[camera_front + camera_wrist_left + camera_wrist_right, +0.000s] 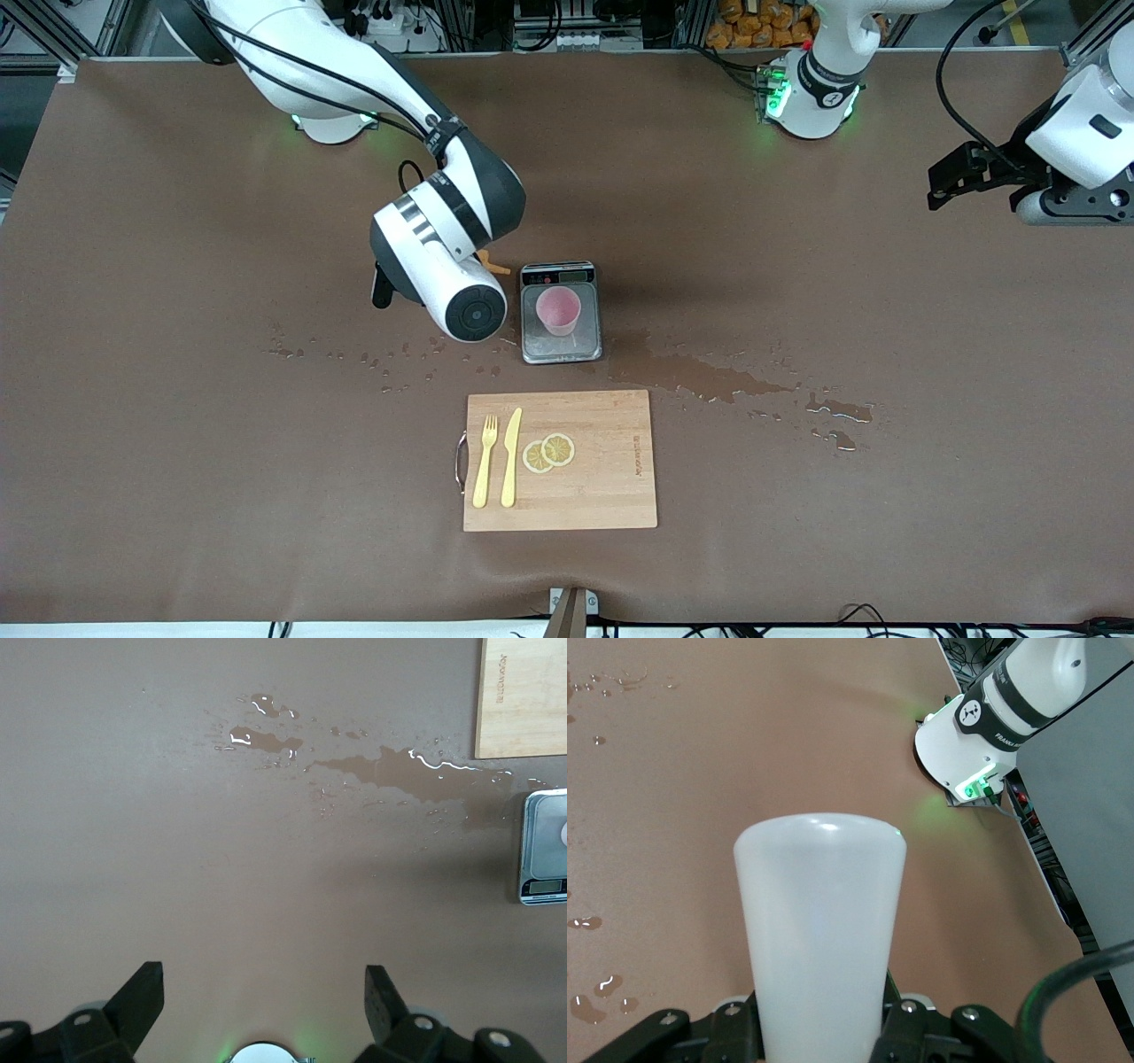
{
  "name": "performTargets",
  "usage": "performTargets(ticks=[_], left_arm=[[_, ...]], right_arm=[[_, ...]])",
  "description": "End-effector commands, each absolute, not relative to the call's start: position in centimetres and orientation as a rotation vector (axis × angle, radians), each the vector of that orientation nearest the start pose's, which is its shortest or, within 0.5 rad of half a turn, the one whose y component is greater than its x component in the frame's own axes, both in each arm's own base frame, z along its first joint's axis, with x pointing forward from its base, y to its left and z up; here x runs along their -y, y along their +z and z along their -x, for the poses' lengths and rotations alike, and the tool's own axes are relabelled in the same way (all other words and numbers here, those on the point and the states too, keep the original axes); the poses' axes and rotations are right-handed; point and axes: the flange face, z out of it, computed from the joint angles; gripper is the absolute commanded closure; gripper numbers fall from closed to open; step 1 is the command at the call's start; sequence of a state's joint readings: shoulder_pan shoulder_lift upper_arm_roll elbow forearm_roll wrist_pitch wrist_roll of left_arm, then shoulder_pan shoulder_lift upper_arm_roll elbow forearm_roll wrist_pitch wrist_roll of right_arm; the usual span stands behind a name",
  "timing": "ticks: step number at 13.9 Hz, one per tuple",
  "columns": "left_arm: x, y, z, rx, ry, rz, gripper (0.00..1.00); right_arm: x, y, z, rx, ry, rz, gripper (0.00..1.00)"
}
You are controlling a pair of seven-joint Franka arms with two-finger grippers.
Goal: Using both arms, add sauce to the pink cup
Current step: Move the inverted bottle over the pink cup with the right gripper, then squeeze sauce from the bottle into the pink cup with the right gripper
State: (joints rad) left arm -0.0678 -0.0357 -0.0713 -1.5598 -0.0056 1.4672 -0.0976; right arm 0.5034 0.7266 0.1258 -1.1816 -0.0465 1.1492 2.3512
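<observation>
Three arms are in my front view, and only the right arm (354, 97) is reaching over the work area. Its gripper (383, 285) hangs over the tabletop (177, 487) just beside the scale (560, 312), toward the right arm's end. In my right wrist view the jaws are closed around the sauce (819, 939), whose whitish body fills the middle of that view. In the front view I see only the orange nozzle (490, 262) of it, sticking out from under the wrist and pointing toward the scale, not over the pink cup (558, 310).

The pink cup stands upright on the scale's steel plate. I cannot tell if anything is inside it.

The left arm (1081, 133) waits at its own end of the table, with its gripper (264, 1001) up over bare tabletop. In the left wrist view its jaws stand wide apart and hold nothing.

A wet spill (709, 379) spreads on the tabletop from beside the scale toward the left arm's end, and small drops (354, 354) lie toward the right arm's end.

Nearer to the front camera than the scale lies a wooden cutting board (611, 478). On it I see a yellow fork (485, 461), a yellow knife (510, 457) just beside it, and two lemon slices (548, 452) that overlap
</observation>
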Motion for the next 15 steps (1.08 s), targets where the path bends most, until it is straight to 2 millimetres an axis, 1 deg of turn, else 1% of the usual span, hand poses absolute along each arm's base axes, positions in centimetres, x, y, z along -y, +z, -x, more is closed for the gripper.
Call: performTargets(ticks=[1,3,5,6,7,8,10,12,14,15], left_arm=[[7.5,64.8,-53.1,-0.054,0.006,3.169,0.00],[7.4,64.8,-53.2,-0.045,-0.003,3.190,0.00],[7.5,64.5,-53.3,-0.042,0.008,3.183,0.00],[7.1,64.5,-53.3,-0.029,0.006,3.174,0.00],[6.9,64.6,-53.4,-0.037,0.000,3.156,0.00],[6.7,64.6,-53.4,-0.043,-0.003,3.139,0.00],[6.6,64.6,-53.5,-0.045,-0.004,3.130,0.00],[6.7,64.5,-53.5,-0.050,-0.002,3.130,0.00],[6.7,64.6,-53.4,-0.047,-0.004,3.130,0.00],[6.8,64.6,-53.4,-0.050,-0.004,3.130,0.00]], right_arm=[[-36.0,34.2,-55.1,1.843,-0.093,-1.540,0.58],[-35.7,34.3,-55.8,1.860,-0.096,-1.539,0.60],[-35.5,34.4,-56.1,1.867,-0.098,-1.537,0.65],[-35.4,34.4,-56.3,1.873,-0.097,-1.535,0.67],[-35.3,34.1,-56.4,1.874,-0.095,-1.531,0.71],[-35.4,33.8,-56.4,1.872,-0.095,-1.531,0.72],[-36.0,32.8,-56.1,1.858,-0.087,-1.533,0.72],[-36.2,32.8,-56.1,1.862,-0.084,-1.539,0.72],[-35.6,33.0,-56.5,1.865,-0.114,-1.546,0.65],[-35.0,33.6,-56.8,1.863,-0.135,-1.564,0.64]])
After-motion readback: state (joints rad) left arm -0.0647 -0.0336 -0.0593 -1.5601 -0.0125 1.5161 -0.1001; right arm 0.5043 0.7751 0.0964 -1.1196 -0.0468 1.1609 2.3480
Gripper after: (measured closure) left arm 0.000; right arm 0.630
